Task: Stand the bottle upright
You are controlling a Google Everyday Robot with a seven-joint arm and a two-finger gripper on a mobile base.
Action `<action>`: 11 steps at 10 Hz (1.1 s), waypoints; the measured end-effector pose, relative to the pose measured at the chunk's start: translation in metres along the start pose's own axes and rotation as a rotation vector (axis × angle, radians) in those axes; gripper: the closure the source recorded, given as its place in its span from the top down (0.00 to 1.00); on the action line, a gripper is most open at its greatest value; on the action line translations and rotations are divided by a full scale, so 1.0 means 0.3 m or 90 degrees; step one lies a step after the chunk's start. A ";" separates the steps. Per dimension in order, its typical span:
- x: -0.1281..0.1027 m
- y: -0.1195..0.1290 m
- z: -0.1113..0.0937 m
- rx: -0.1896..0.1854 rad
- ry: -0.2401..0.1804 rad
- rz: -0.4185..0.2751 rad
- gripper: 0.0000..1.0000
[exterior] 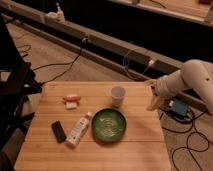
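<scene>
The bottle (78, 129) is slim and white with a pale cap. It lies on its side on the wooden table (135, 150), cap pointing up-right toward the green bowl (108, 125) just to its right. My gripper (153, 103) hangs at the end of the white arm (192, 77), over the table's right edge. It is well to the right of the bottle, beyond the bowl. The gripper is open and holds nothing.
A white cup (117, 95) stands behind the bowl. A flat black device (58, 131) lies left of the bottle. A small orange item (72, 97) and a white piece (71, 105) sit at the back left. Cables and a blue box (178, 107) lie on the floor at right.
</scene>
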 end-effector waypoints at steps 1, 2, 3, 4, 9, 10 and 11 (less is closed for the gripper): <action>0.000 0.000 0.000 0.000 0.000 0.000 0.80; 0.000 0.000 0.000 0.000 0.000 0.000 0.80; 0.000 0.000 0.000 0.000 0.000 0.000 0.80; 0.000 0.000 0.000 0.000 0.000 0.000 0.80; 0.000 0.000 0.000 0.000 0.000 0.000 0.80; 0.001 -0.003 -0.001 0.000 0.001 0.000 0.80; -0.004 -0.004 0.000 -0.006 -0.001 -0.005 0.80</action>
